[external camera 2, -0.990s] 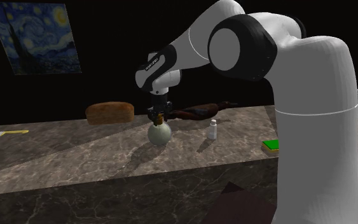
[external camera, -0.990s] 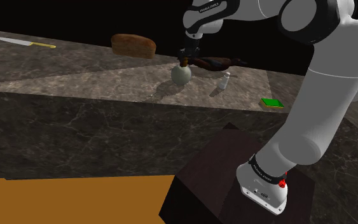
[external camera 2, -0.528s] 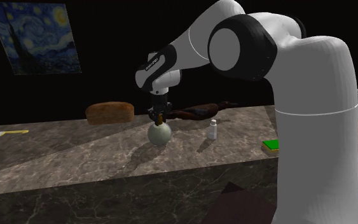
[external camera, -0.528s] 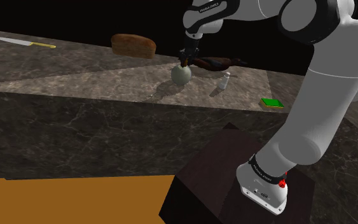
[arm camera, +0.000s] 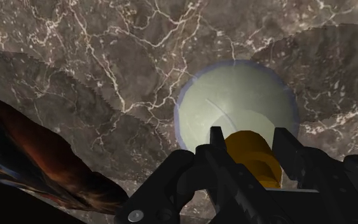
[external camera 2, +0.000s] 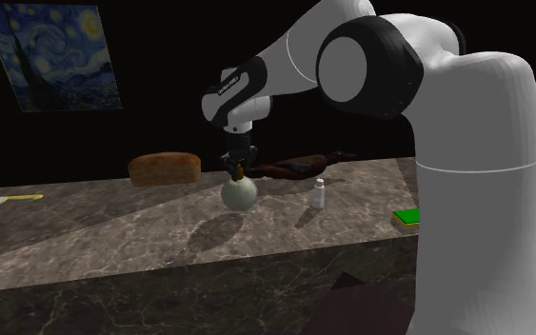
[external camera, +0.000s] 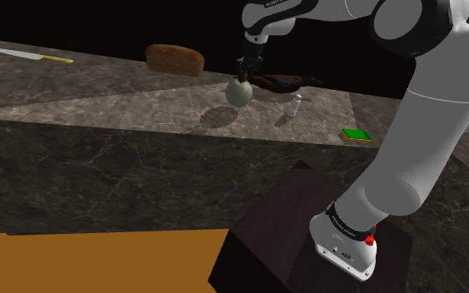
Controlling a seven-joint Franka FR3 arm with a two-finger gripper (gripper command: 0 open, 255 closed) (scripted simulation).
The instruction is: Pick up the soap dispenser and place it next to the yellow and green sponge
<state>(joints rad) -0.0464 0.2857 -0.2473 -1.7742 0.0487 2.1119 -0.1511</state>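
Note:
The soap dispenser (external camera: 239, 91) has a round pale-green body and a short amber neck. It hangs just above the dark marble counter (external camera: 99, 100), with its shadow lying apart on the stone below it. My gripper (external camera: 242, 73) is shut on the neck from above. In the second exterior view the dispenser (external camera 2: 239, 194) hangs under the gripper (external camera 2: 238, 172). In the wrist view the fingers of the gripper (arm camera: 250, 143) clasp the amber neck over the round body (arm camera: 234, 95). The green sponge with a yellow edge (external camera: 357, 134) (external camera 2: 406, 218) lies far toward the shoulder view's right.
A small white shaker (external camera: 293, 106) (external camera 2: 320, 194) stands between dispenser and sponge. A dark brown object (external camera: 282, 81) (arm camera: 31, 159) lies just behind the dispenser. A bread loaf (external camera: 175, 59) and a knife (external camera: 32, 55) lie further toward the shoulder view's left. The stand (external camera: 307, 241) is at lower right.
The gripper has risen with the dispenser in it. The dispenser has left the counter and its shadow now lies separate beneath it.

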